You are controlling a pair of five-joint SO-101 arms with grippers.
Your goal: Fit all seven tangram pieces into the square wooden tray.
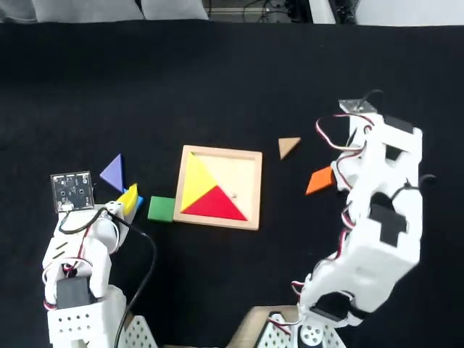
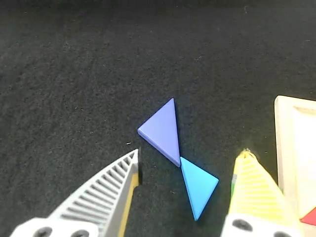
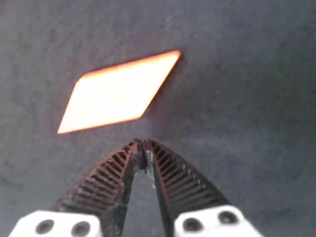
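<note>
The square wooden tray (image 1: 255,190) lies mid-table with a yellow triangle (image 1: 194,178) and a red triangle (image 1: 216,204) inside. A green square (image 1: 161,209) sits just left of it. My left gripper (image 2: 190,152) is open above a purple triangle (image 2: 162,132) and a small blue triangle (image 2: 198,185), which touch at a corner; the tray's edge (image 2: 284,143) is close by. My right gripper (image 3: 142,144) is shut and holds nothing, its tips just short of the orange parallelogram (image 3: 118,92). A tan triangle (image 1: 288,146) lies beyond the tray's far right corner.
The table is covered in black cloth. A small black square board (image 1: 72,190) with a white border sits by the left arm. The right arm's white body (image 1: 377,217) stands tall on the right. Both arm bases (image 1: 80,319) are at the near edge.
</note>
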